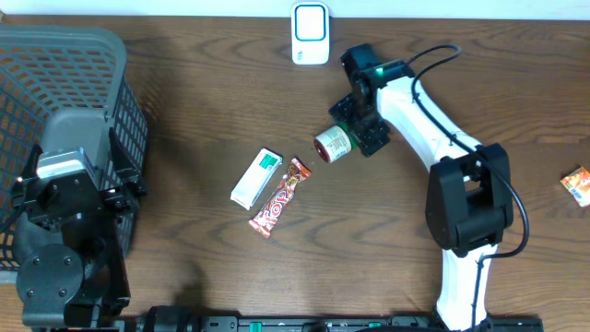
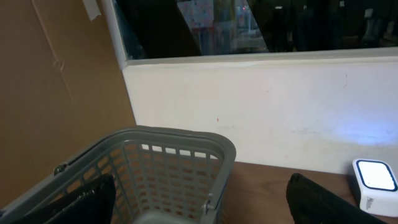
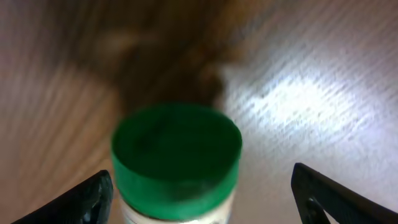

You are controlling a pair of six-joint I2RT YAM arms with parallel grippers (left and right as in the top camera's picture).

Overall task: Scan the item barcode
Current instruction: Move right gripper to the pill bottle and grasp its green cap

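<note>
**Jar (image 1: pixel 330 144) on its side near the barcode scanner (image 1: pixel 310 33), right gripper (image 1: pixel 353 132) open around its lid**

Wooden table (image 1: pixel 184 111), seen from above. The white barcode scanner stands at the far edge, and every place below is given from it.

The jar lies a short way in front of the scanner, toward the robot and slightly to the robot's right. It is tipped on its side on the wood. Its green lid (image 3: pixel 176 149) points mostly to the robot's right, into the right gripper. The right wrist camera looks straight at the lid, which sits between the two black fingers (image 3: pixel 81 199). The fingers are spread wide, with clear space on either side of the lid. They do not touch it.

Further in front of the scanner, and a little to the robot's left, lie a white and green box (image 1: pixel 255 177) and a red-wrapped candy bar (image 1: pixel 279 196). They lie side by side, apart from the jar.

Far to the scanner's left stands a grey plastic basket (image 1: pixel 92 55). The left gripper (image 2: pixel 199 208) hangs above it. Its fingers (image 2: pixel 323 202) are apart with nothing between them, and its camera looks across the basket toward the wall and the scanner.

Far to the scanner's right, near the table edge, lies a small orange packet (image 1: pixel 577 184).
</note>
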